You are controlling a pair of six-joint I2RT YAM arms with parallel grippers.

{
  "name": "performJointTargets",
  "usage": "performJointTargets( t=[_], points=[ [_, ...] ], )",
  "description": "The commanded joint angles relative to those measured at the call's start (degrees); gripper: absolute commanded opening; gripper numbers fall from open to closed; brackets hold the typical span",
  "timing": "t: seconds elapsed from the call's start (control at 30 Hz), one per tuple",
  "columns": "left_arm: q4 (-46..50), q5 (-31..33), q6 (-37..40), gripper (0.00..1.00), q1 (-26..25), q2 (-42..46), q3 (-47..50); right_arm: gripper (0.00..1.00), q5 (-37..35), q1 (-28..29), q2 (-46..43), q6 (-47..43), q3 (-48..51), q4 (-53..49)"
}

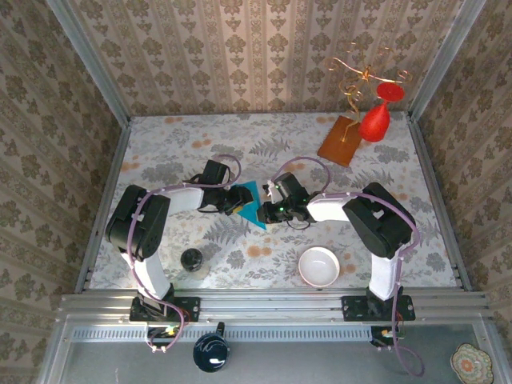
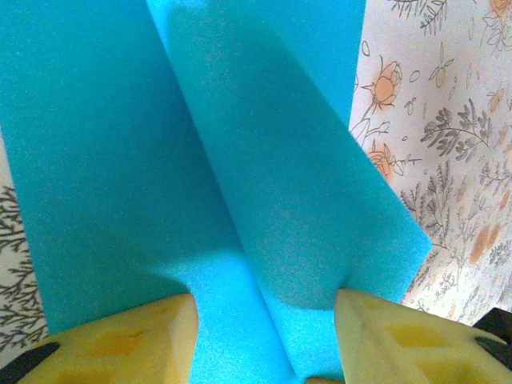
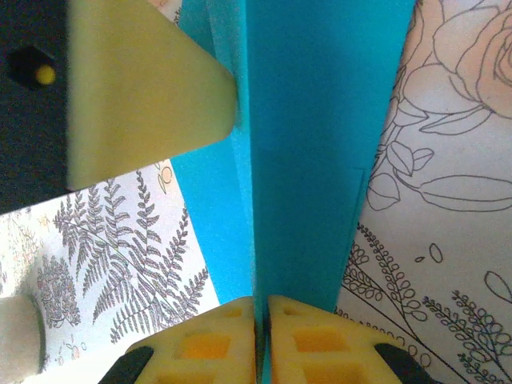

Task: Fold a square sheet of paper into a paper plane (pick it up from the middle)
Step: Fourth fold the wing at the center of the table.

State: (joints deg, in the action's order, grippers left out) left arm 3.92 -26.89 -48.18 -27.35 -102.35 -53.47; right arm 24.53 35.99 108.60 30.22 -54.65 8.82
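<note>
Top external view shows the blue square sheet of paper [image 1: 254, 210] lying near the middle of the worktop [image 1: 176, 152]. The right end effector [image 3: 262, 302] is pinched together on its raised fold (a thin ridge). The left end effector [image 2: 264, 300] has its fingers [image 2: 128, 344] apart, with a lifted flap of paper between them.

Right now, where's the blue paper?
In the top view, the paper sits mid-table between the left gripper and the right gripper, which pinches its crease.
</note>
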Motion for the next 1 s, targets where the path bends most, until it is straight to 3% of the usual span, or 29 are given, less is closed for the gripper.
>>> performJointTargets(
  t=[0.0, 0.3, 0.7, 0.97],
  points=[
    [3.2, 2.26, -0.06, 0.53, -0.02, 2.64, 1.1, 0.13, 1.91, -0.13, 1.54, -0.59, -0.41, -0.6],
    [1.61, 4.47, 0.22, 0.54, 0.94, 10.34, 3.6, 0.11, 3.68, -0.3, 2.4, -0.32, -0.44, -1.18],
    [-10.7, -6.49, -2.01, 0.3, 0.9, 4.08, 4.72, 0.1, 16.11, -3.97, 4.68, 6.32, 0.45, 4.87],
    [-13.14, -8.43, -2.17, 0.21, 0.68, 0.03, 3.64, 0.1, 18.97, -5.79, 5.49, 8.66, 1.24, 6.21]
  ],
)
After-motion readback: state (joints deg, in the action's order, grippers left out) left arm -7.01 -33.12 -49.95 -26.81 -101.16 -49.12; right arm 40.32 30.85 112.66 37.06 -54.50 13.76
